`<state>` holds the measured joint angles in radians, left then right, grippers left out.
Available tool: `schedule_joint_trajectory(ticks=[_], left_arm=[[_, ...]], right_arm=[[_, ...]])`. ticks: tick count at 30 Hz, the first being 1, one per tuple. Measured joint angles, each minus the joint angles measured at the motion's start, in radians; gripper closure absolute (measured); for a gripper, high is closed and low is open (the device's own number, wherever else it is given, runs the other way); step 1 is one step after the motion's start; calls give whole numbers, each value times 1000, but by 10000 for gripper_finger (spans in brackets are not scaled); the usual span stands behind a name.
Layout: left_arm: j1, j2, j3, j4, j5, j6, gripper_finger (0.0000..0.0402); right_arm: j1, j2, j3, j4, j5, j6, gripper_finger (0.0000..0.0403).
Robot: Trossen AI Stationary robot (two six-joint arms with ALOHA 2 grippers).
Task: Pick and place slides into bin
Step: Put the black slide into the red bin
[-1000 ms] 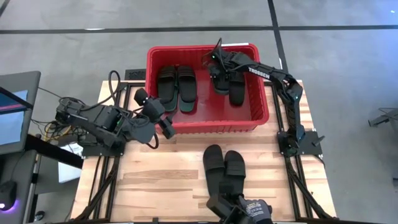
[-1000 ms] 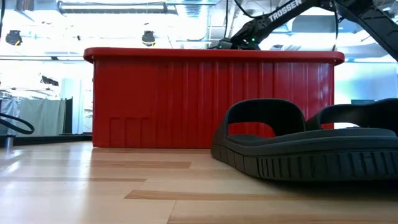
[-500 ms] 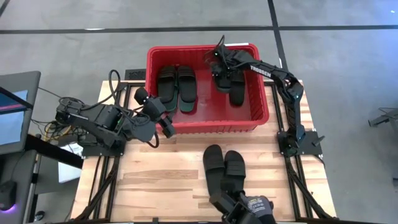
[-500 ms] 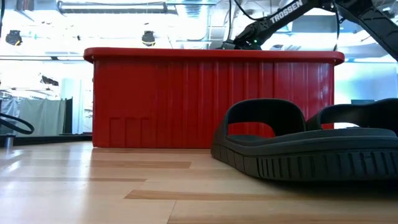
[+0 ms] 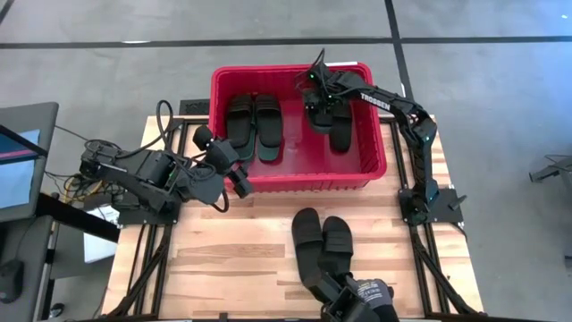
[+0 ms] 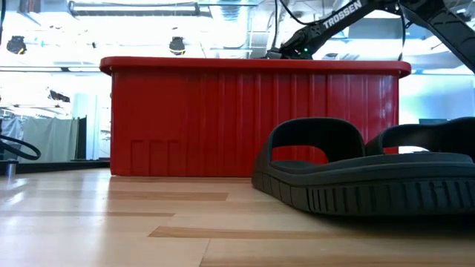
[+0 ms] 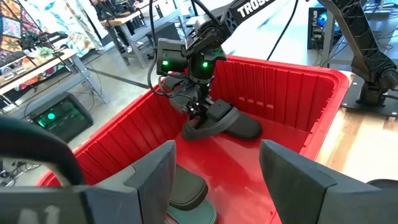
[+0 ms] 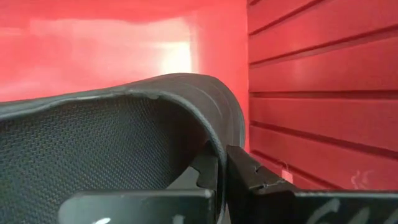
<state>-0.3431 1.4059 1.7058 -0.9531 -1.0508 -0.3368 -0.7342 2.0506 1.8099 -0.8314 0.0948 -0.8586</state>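
Note:
The red bin [image 5: 295, 174] stands at the table's far edge. A pair of black slides [image 5: 254, 125] lies flat in its left half. My right gripper [image 5: 315, 92] reaches into its right half and is shut on a black slide [image 7: 211, 118], which lies beside another black slide [image 5: 340, 132]. My left gripper [image 5: 231, 168] hangs open and empty just outside the bin's near left wall, and its fingers [image 7: 155, 177] point into the bin. Another pair of black slides [image 5: 322, 240] rests sole down on the table; the low view shows it too [image 6: 356, 174]. My right gripper pinches the rounded end rim [image 8: 214, 134] of the black slide between its two fingers. It comes from above, pointing down. The held end [image 7: 198, 121] is raised and the slide tilts. Its other end lies low in the bin, against the neighbouring slide.
A dark object [image 5: 357, 300] sits at the table's near edge, just in front of the loose pair. Bare wood [image 5: 223, 259] lies to the left of that pair. A greenish edge [image 7: 189, 214] shows under a black slide in the left wrist view.
My right gripper has barely moved, still shut on the black slide's end. The dark object at the near edge has shifted slightly to the right.

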Motion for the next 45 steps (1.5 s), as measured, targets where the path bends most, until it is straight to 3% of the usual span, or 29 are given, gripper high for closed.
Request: schedule_joint_trajectory(ticks=[33,45], left_arm=[[0,1,0,1,1,-22,182],[-1,1,0,0,26,-22,182]], right_arm=[[0,63,1,-34,67,-40,399],[13,66,-1,-33,73,8,314]])
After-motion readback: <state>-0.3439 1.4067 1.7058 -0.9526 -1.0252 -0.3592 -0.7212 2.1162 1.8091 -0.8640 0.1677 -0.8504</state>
